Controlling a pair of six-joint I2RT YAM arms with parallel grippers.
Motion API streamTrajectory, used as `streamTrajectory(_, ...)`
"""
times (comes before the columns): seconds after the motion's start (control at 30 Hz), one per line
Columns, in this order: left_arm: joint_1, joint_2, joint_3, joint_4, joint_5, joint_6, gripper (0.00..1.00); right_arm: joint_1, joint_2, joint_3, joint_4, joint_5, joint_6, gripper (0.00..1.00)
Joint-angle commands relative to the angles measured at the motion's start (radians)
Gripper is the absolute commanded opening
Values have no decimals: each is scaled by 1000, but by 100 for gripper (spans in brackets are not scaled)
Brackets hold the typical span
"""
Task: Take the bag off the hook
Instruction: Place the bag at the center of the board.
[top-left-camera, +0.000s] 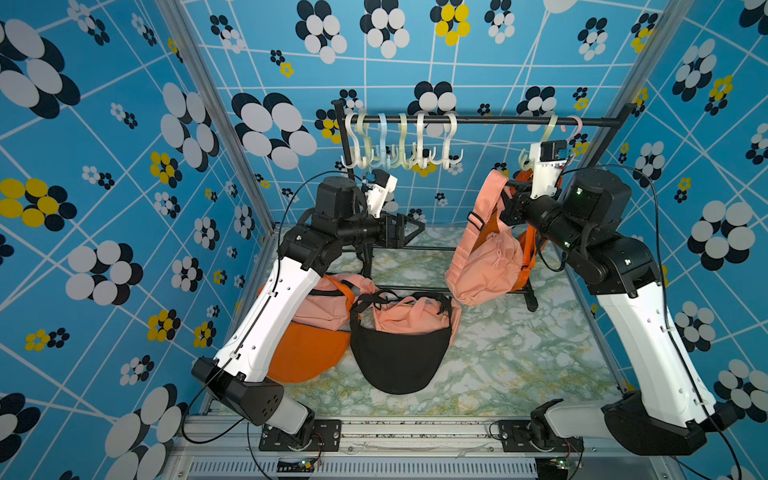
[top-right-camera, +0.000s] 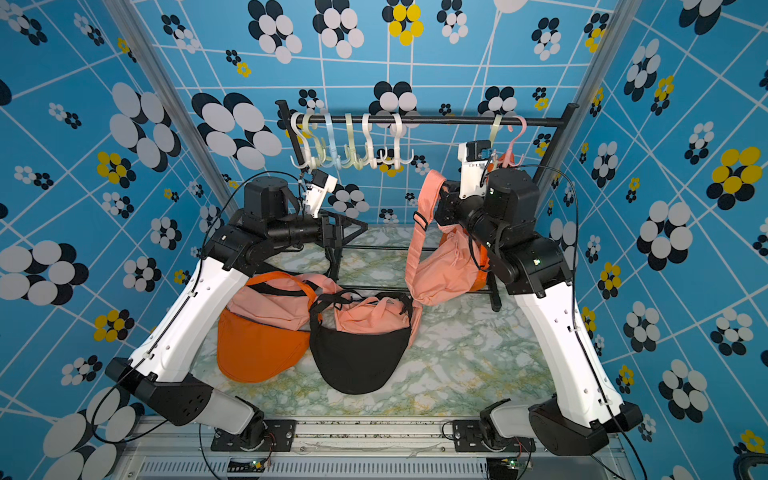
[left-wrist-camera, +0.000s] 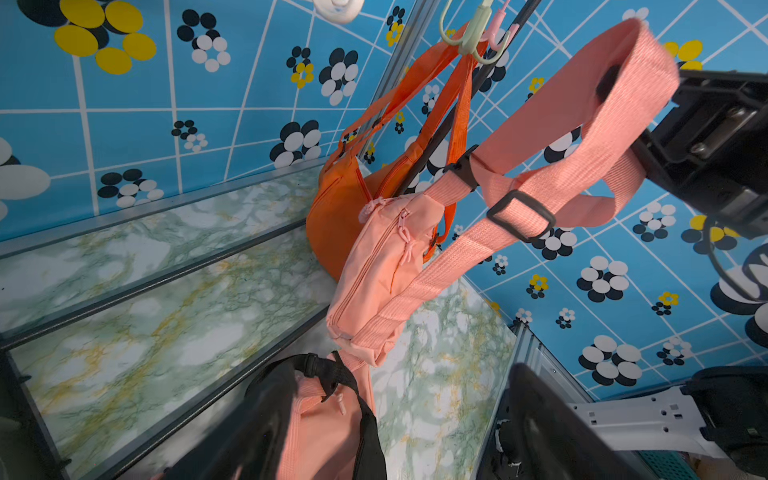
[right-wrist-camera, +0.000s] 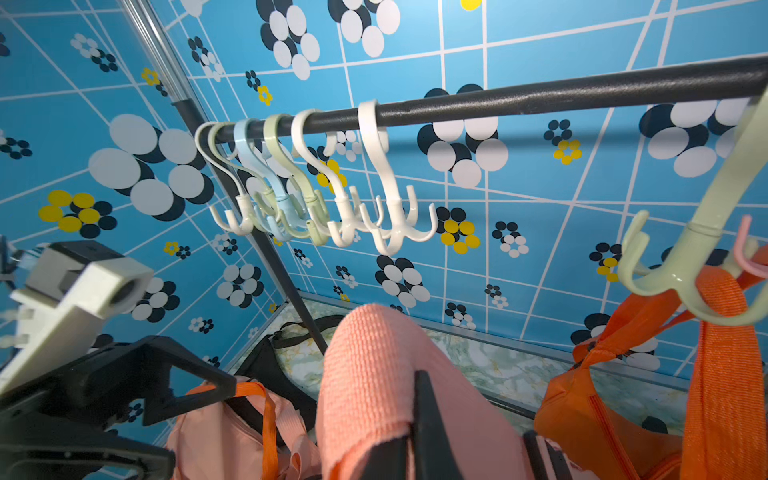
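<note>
Bag clear of its peg: the salmon-pink fabric sling bag (top-left-camera: 484, 270) dangles in mid-air at about 1 o'clock from the middle of the green-veined marble tabletop (top-left-camera: 519, 357), its wide woven pink strap (top-left-camera: 492, 195) looped over the right gripper (top-left-camera: 509, 205), whose jaws are clenched on the webbing. The right wrist view shows the strap's crown below and apart from the pale green plastic multi-prong hook (right-wrist-camera: 681, 266), so the lift-off itself looks complete. What appears to remain is carrying the bag forward and laying it down.

A bright orange fabric bag (left-wrist-camera: 340, 199) hangs from that same green hook by its orange strap, at the 2 o'clock end of the black horizontal rail (top-left-camera: 478, 120). A bunch of bare white, blue and green hooks (top-left-camera: 399, 141) crowds the 11 o'clock end.

Between 7 and 9 o'clock on the tabletop lie an orange crescent bag (top-left-camera: 307, 353), a black crescent bag (top-left-camera: 399, 357) and two more salmon-pink bags (top-left-camera: 324, 307), overlapping.

The right arm reaches up and inward from its 5 o'clock base, wrist bent toward the rail. The left arm rises from 7 o'clock, forearm level, and the left gripper (top-left-camera: 413, 230) points toward 3 o'clock with its jaws spread and nothing between them
</note>
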Motion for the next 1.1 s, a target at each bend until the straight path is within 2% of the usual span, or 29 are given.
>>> streamTrajectory(0.0, -42, -12, -27, -88, 8, 68, 99, 10, -34, 2, 21, -51, 46, 0)
streamTrajectory(0.23, -181, -10, -57, -208, 86, 189, 99, 11, -73, -23, 9, -72, 111, 0)
streamTrajectory(0.4, -282, 11, -77, -213, 152, 231, 99, 11, -68, -26, 3, -103, 145, 0)
streamTrajectory(0.63, -291, 46, -74, -148, 198, 218, 99, 10, -91, -43, -14, -103, 176, 0)
streamTrajectory(0.77, -295, 89, -55, -91, 199, 195, 99, 10, -114, -51, -41, -61, 187, 0)
streamTrajectory(1.07, -385, 324, 162, -108, 94, 173, 100, 10, -110, -35, -65, 14, 193, 0)
